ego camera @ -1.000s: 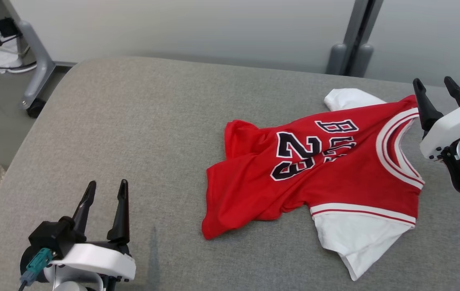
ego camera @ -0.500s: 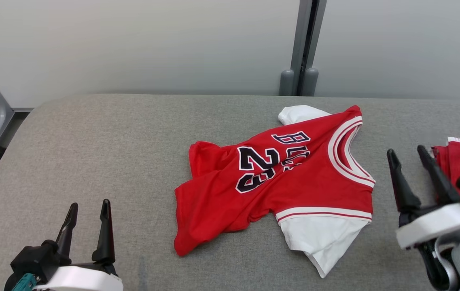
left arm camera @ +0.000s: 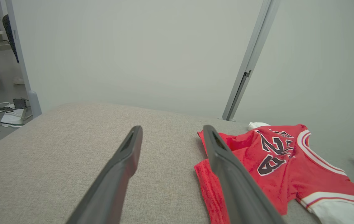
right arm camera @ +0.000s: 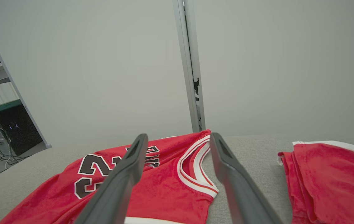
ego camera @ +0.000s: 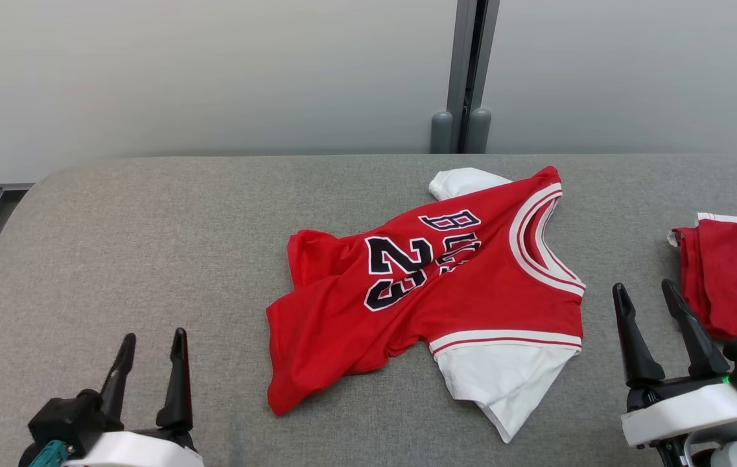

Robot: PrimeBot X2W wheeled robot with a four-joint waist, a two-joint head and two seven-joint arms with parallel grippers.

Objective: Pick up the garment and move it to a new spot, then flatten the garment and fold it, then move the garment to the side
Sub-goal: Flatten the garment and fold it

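Jersey is spread crumpled on the counter; a folded red pile is seen right, near the right gripper. On it and the left gripper, jaws are released.

Grey fabric-covered table: crumpled red jersey mid-surface, folded red garment right.

Red jersey with white sleeves on grey table.
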